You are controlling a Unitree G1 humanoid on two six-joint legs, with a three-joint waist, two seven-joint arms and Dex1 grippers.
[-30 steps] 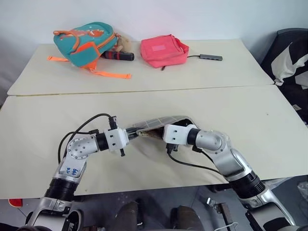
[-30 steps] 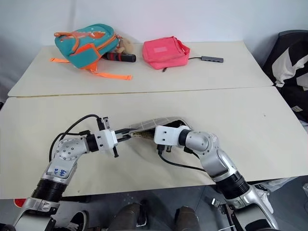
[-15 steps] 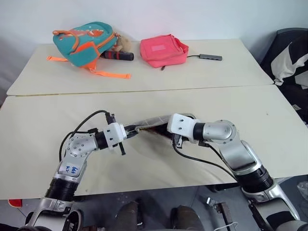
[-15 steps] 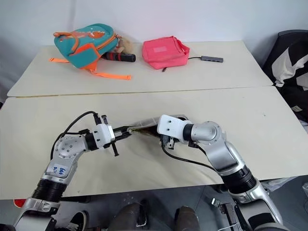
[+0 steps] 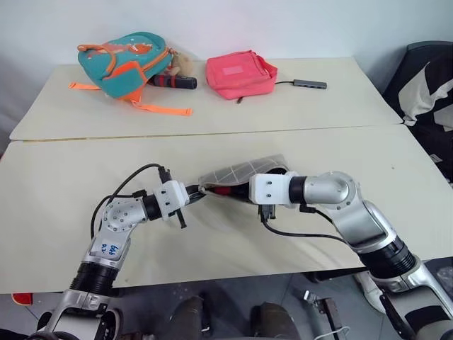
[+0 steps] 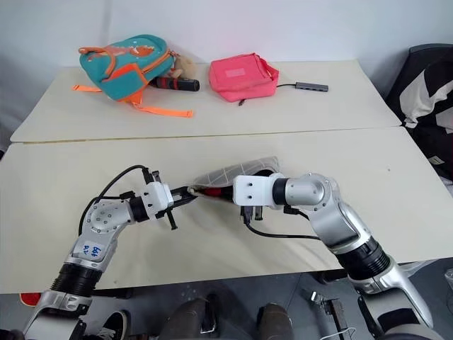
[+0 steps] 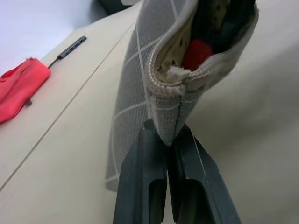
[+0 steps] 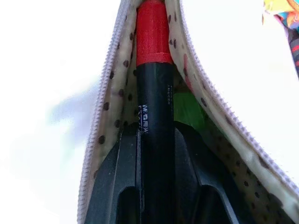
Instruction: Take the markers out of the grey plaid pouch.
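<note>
On the far table, from the left, sit one teal-and-orange backpack (image 5: 126, 60), one black-and-red cylinder (image 5: 173, 81) touching it, one pink bag (image 5: 239, 74) and one small grey hub (image 5: 310, 84) on a cord.

On the near table (image 5: 64, 191) there is one grey plaid pouch (image 5: 241, 172), near the middle, between the two arms. It is lifted a bit and its mouth is open.

The left gripper (image 7: 168, 142) has its two black fingers pressed together on the pouch's left end, pinching the cloth seam.

Inside the pouch are two markers. One is the red-capped marker (image 8: 153, 93) with a dark body. Its red cap points toward the left end of the pouch. The other is the green marker (image 8: 189, 112), and only a bit of it peeks out beside the dark one, deeper in the spotted lining.

The right gripper (image 8: 154, 140) reaches into the pouch from the right. Its two fingers are squeezed onto the dark body of the red-capped marker.
</note>
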